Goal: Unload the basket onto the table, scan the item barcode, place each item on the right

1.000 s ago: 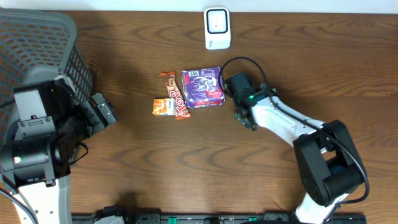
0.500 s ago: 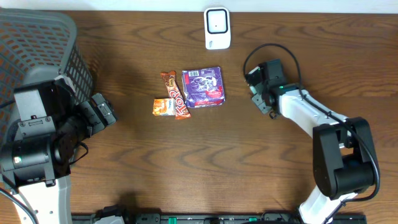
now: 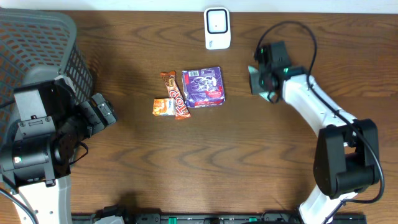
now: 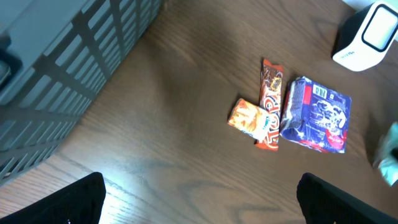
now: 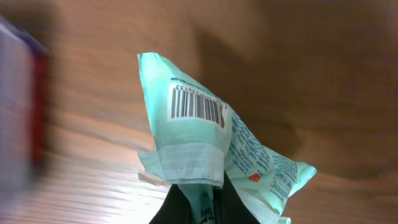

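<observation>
**Overhead view:** we look straight down on the counter (image 3: 205, 162) from well above. The range is far enough to take in the basket (image 3: 37, 37) well left of the purple packet (image 3: 203, 87) and the scanner (image 3: 217, 28) just beyond that packet.

**Left wrist view:** we look at a slant from the basket side, across the counter toward the purple packet, at middle range. Shared with overhead: purple packet, scanner, basket wall, and the candy bar (image 4: 269, 102) and orange packet (image 4: 247, 118) just left of the purple packet.

**Right wrist view:** we sit very close above the counter, right of the purple packet, and the mint-green pouch (image 5: 211, 149) fills the frame. Shared with overhead: that pouch, at the right end effector (image 3: 257, 83).
</observation>
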Robot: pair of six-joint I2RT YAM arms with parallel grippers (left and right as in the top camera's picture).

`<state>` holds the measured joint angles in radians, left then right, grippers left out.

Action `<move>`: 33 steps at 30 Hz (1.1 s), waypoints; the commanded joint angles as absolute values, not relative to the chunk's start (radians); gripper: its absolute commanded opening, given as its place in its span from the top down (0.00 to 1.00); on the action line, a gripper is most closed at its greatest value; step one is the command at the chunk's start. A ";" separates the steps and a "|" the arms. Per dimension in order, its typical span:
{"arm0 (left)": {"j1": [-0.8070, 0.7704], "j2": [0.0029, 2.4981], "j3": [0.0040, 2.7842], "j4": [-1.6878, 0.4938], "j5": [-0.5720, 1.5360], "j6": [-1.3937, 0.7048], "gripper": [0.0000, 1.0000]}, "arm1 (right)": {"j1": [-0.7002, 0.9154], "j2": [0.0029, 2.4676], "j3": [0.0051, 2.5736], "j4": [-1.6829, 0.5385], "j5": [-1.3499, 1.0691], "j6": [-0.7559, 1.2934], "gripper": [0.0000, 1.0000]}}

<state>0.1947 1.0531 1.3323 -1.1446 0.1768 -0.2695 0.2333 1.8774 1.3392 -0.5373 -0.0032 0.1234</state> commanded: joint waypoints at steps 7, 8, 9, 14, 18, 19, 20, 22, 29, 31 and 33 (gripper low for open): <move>0.198 1.053 1.342 -1.144 0.171 -0.274 0.02 | 0.113 1.866 1.462 -0.573 -0.581 0.440 0.99; 0.198 1.053 1.342 -1.144 0.171 -0.274 0.02 | 0.094 1.874 1.441 -0.569 -0.651 0.461 0.99; 0.198 1.053 1.342 -1.144 0.171 -0.274 0.02 | 0.078 1.882 1.416 -0.556 -0.709 0.481 0.99; 0.198 1.053 1.342 -1.144 0.171 -0.274 0.02 | 0.013 1.913 1.247 -0.406 -0.937 0.550 0.99; 0.198 1.053 1.342 -1.144 0.171 -0.274 0.02 | -0.048 1.915 1.177 -0.389 -0.819 0.552 0.99; 0.198 1.053 1.342 -1.144 0.171 -0.274 0.02 | -0.067 1.915 1.177 -0.410 -0.744 0.551 0.99; 0.198 1.053 1.342 -1.144 0.171 -0.274 0.02 | -0.081 1.914 1.177 -0.424 -0.670 0.548 0.99; 0.198 1.053 1.342 -1.144 0.171 -0.274 0.02 | -0.109 1.910 1.177 -0.445 -0.544 0.535 0.98; 0.198 1.053 1.342 -1.144 0.171 -0.274 0.02 | -0.182 1.909 1.269 -0.587 -0.349 0.423 0.72; 0.198 1.053 1.342 -1.144 0.171 -0.274 0.02 | -0.189 1.909 1.331 -0.658 -0.310 0.384 0.69; 0.198 1.053 1.342 -1.144 0.171 -0.274 0.02 | -0.189 1.909 1.410 -0.749 -0.235 0.361 0.61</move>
<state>0.1947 1.0531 1.3323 -1.1442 0.1768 -0.2695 -0.1867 1.9186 1.3083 -0.7052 -0.3710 0.4370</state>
